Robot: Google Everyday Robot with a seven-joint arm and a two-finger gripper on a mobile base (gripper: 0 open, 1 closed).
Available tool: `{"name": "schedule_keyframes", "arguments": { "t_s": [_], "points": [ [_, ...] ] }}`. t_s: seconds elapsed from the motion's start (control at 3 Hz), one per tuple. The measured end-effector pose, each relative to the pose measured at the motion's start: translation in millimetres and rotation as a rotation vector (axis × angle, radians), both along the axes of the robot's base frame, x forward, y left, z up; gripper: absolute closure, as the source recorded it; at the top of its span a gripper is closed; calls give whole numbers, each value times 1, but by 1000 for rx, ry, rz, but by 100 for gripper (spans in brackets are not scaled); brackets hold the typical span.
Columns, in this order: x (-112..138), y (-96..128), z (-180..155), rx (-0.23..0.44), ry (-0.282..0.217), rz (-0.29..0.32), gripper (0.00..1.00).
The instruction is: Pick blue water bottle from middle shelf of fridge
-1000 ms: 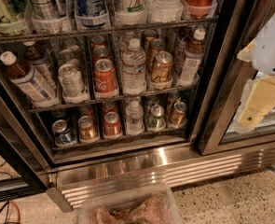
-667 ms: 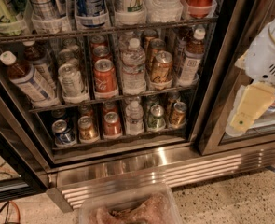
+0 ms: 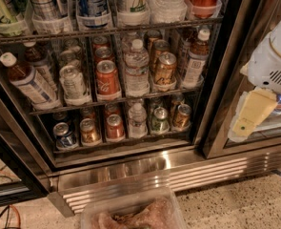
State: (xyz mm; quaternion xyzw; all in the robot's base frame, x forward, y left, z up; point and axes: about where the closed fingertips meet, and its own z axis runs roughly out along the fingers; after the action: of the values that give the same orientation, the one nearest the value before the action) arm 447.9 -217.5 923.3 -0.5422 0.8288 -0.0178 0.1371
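The fridge point(image 3: 228, 70) fills the camera view, with black door frames and wire racks. On the middle shelf point(image 3: 116, 100) the blue water bottle point(image 3: 28, 82) leans at the far left, with a white cap, amber liquid and a pale blue-and-white label. A similar bottle point(image 3: 194, 61) stands at the shelf's right end. A clear ribbed water bottle point(image 3: 136, 69) stands in the middle, between orange and gold cans. My gripper point(image 3: 248, 120), cream-coloured under a white arm, hangs at the right edge in front of the right-hand door, far from the blue bottle and holding nothing.
The top shelf point(image 3: 106, 30) holds bottles and cans in plastic cups. The bottom shelf holds several cans point(image 3: 114, 127) and a small water bottle. The ribbed steel grille point(image 3: 178, 173) runs along the base. A clear plastic bin point(image 3: 130, 211) sits on the speckled floor in front. Cables point(image 3: 2, 216) lie at the lower left.
My gripper and the white arm have moved slightly down and to the left at the right edge. The bottles and cans have not moved.
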Motion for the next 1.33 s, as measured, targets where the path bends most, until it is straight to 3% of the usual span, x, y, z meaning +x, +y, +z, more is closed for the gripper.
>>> {"name": "schedule_keyframes", "arguments": {
  "t_s": [0.33,0.67,1.0,1.33],
  "points": [
    [-1,0,-1,11,6,-3,0],
    [5,7,-25,77,5,-106,0],
    [20,13,-65,194,24,-291,0],
    [30,20,-91,284,81,-373,0]
  ]
}}
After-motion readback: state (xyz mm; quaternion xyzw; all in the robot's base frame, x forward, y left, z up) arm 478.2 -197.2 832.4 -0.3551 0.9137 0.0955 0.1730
